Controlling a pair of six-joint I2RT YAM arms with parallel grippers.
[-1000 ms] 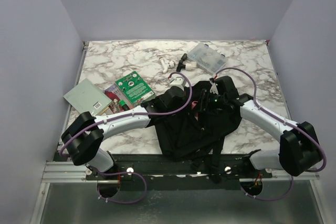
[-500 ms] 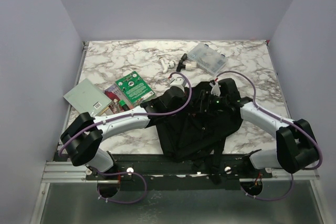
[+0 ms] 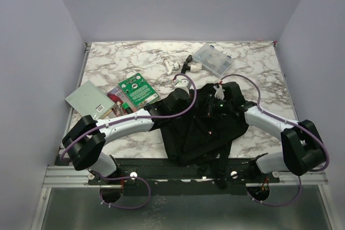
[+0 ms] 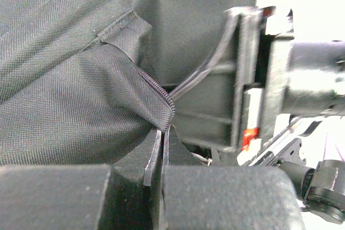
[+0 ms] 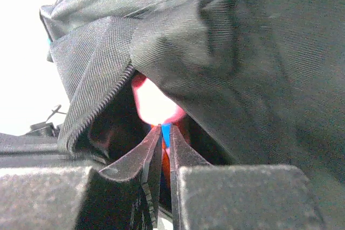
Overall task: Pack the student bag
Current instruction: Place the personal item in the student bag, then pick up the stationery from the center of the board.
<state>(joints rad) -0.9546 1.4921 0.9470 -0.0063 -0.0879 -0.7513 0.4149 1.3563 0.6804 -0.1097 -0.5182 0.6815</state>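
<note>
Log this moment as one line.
left hand: shut on backpack zip edge | right hand: nearly shut at opening, grip unclear | clear box: outside backpack

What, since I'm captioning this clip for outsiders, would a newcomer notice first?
The big black student bag sits at the table's near edge, both arms meeting over it. The left gripper pinches its zipper edge; the right gripper's tips sit at the opening, before something pink. A clear box lies at the far edge.

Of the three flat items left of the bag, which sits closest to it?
The green printed one: it lies nearest the student bag; the grey one is farthest, the red one between.
</note>
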